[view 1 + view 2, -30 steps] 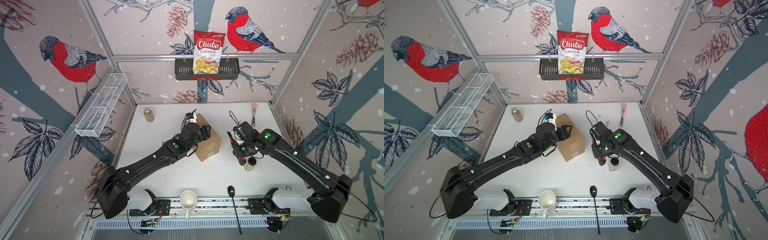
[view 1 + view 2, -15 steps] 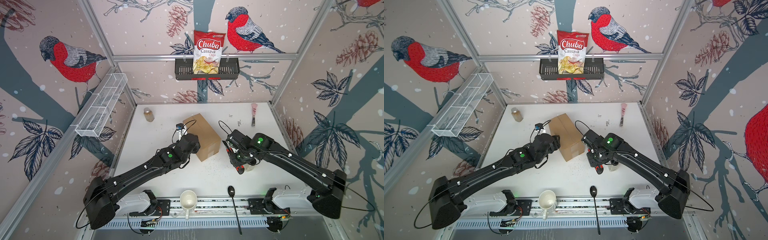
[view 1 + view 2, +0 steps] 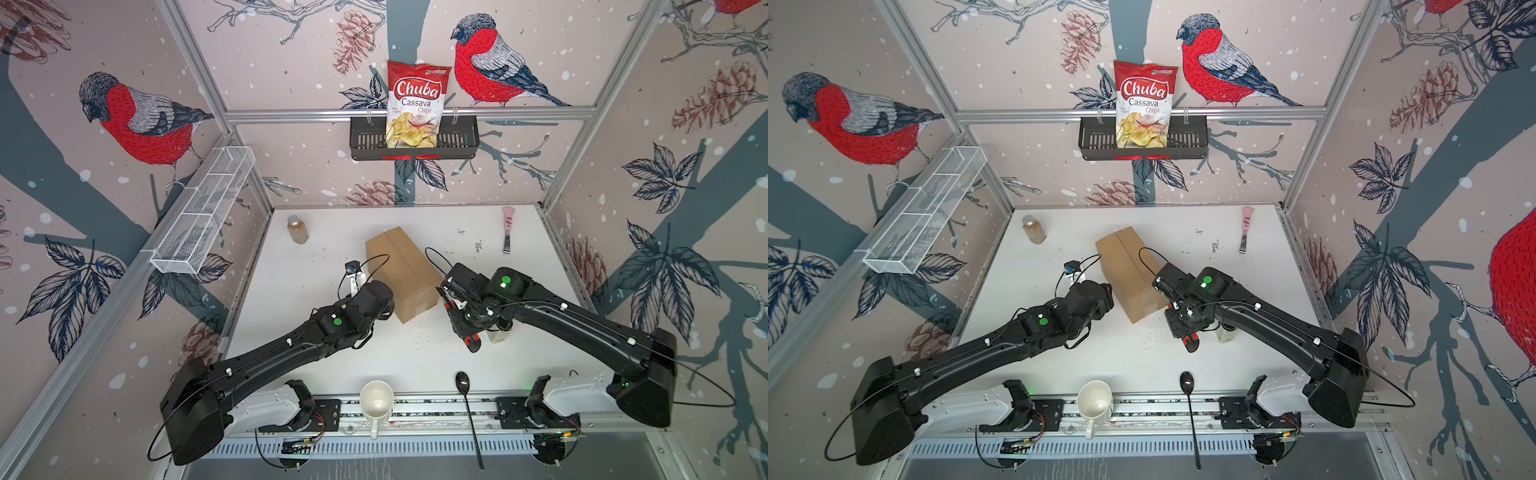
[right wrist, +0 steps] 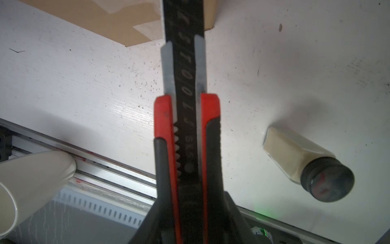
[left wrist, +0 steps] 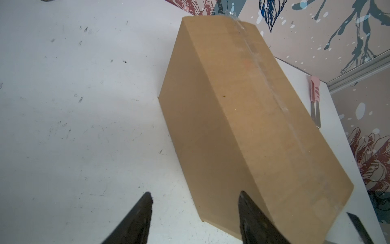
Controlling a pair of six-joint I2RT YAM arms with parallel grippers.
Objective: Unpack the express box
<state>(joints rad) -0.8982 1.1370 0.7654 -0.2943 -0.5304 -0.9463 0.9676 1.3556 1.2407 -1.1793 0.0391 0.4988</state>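
- At the middle of the table [image 3: 332,232], the cardboard box [image 3: 401,270] is lying flat with its long taped seam facing up. In both top views it is sitting skewed between the two arms
- Nothing is showing as unpacked yet: the flaps are lying shut, and the clear tape [image 5: 263,80] is running unbroken along the seam as far as the left wrist view shows
- One step is looking done, by my reading – the right gripper [image 4: 186,135] is pinching a red and black knife [image 4: 185,84] between its fingers, so the tool is in hand
- What is remaining is slitting the tape, folding the flaps back and lifting out whatever is inside, which is hidden
- The left gripper [image 5: 195,194] is holding its fingers spread with nothing between them. It is hanging at the box's near left side, one finger [image 5: 249,211] overlapping the box's lower edge in the wrist view – whether it is touching I cannot tell
- The knife is pointing toward the box's near right corner. Its tip is running out of frame in the right wrist view, so I cannot judge contact with the cardboard
- In both top views the right gripper is sitting just beside that corner, apart from the seam on top, with a small jar [image 3: 498,334] near its other side
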